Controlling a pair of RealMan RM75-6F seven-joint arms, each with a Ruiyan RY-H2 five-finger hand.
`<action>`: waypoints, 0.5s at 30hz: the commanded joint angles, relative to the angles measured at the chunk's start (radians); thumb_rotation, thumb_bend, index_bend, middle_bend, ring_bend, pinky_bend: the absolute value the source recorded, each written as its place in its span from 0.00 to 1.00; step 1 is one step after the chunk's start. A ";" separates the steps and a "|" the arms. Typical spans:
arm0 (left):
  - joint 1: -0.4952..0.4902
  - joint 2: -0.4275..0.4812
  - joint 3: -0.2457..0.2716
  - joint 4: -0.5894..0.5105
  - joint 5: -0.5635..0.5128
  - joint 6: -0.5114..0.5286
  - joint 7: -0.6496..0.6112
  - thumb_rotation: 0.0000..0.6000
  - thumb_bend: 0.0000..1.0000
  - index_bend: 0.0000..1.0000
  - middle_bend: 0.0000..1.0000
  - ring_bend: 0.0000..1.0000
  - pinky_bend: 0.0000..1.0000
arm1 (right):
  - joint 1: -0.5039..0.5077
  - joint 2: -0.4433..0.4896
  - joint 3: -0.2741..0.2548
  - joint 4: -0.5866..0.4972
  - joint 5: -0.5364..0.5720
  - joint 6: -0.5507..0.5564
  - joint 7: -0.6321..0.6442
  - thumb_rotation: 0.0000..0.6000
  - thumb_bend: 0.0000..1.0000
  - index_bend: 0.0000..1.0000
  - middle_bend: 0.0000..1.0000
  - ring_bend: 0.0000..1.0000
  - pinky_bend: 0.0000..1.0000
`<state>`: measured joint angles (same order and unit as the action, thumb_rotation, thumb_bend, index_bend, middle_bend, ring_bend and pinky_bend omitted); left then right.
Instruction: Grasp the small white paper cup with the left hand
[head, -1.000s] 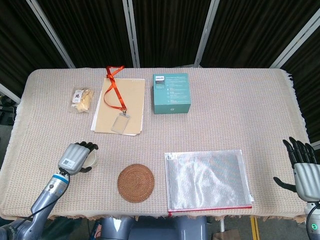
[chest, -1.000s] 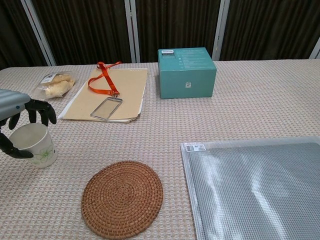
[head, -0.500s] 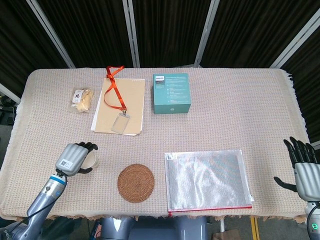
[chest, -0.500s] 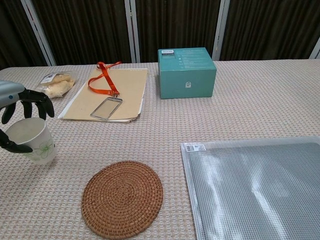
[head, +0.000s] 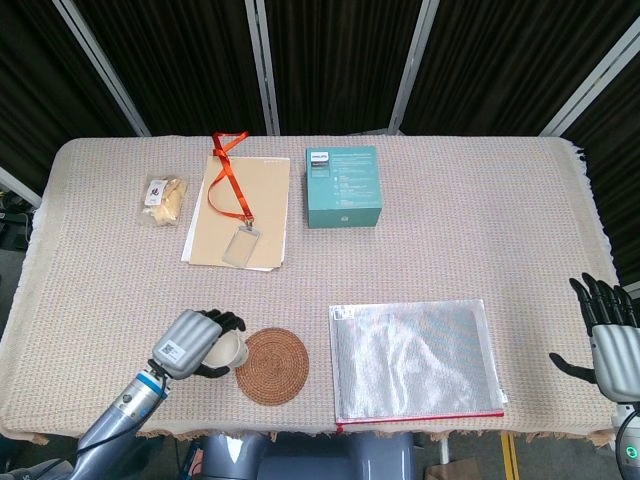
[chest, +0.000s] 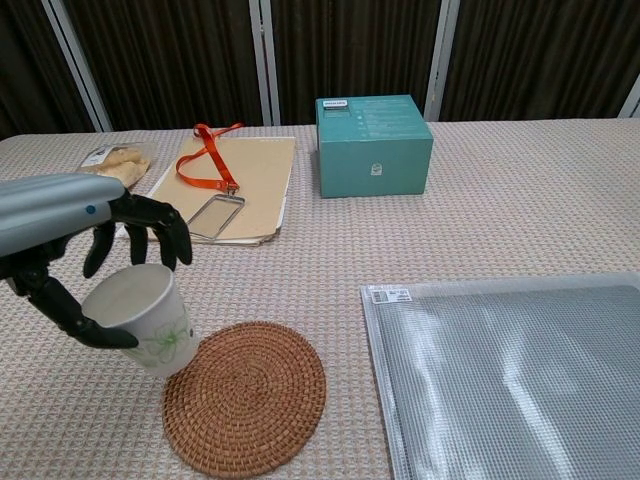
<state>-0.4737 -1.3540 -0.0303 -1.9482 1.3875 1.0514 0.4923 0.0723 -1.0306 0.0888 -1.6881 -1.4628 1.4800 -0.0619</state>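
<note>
The small white paper cup (chest: 148, 316), printed with a faint green flower, is held in my left hand (chest: 88, 268), whose dark fingers wrap its rim from above and behind. It hangs tilted just above the left edge of the round woven coaster (chest: 245, 396). In the head view the cup (head: 230, 352) and left hand (head: 192, 343) sit right beside the coaster (head: 272, 365), near the table's front edge. My right hand (head: 607, 335) shows only in the head view, at the far right over the table's right edge, fingers spread and empty.
A clear zip pouch (head: 414, 362) lies front right. A teal box (head: 342, 186) stands at the back centre. Left of it lie a manila folder (head: 238, 214) with an orange lanyard badge (head: 232, 190) and a snack packet (head: 164, 198).
My left hand has lifted the cup off the cloth and carried it rightward from the table's left side to the coaster's left edge. The right hand has stayed put.
</note>
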 joint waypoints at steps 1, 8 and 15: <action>-0.024 -0.069 0.008 -0.009 -0.041 -0.017 0.089 1.00 0.13 0.36 0.39 0.43 0.58 | 0.000 0.001 0.001 0.000 0.001 -0.001 0.003 1.00 0.00 0.00 0.00 0.00 0.00; -0.044 -0.150 -0.002 0.022 -0.087 -0.008 0.144 1.00 0.09 0.36 0.39 0.43 0.58 | -0.001 0.007 0.003 0.002 0.006 0.000 0.016 1.00 0.00 0.00 0.00 0.00 0.00; -0.059 -0.173 0.009 0.055 -0.084 -0.014 0.142 1.00 0.00 0.04 0.02 0.05 0.24 | -0.002 0.010 0.004 0.001 0.007 0.002 0.022 1.00 0.00 0.00 0.00 0.00 0.00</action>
<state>-0.5313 -1.5267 -0.0241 -1.8948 1.3009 1.0382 0.6350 0.0701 -1.0201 0.0928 -1.6874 -1.4558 1.4820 -0.0403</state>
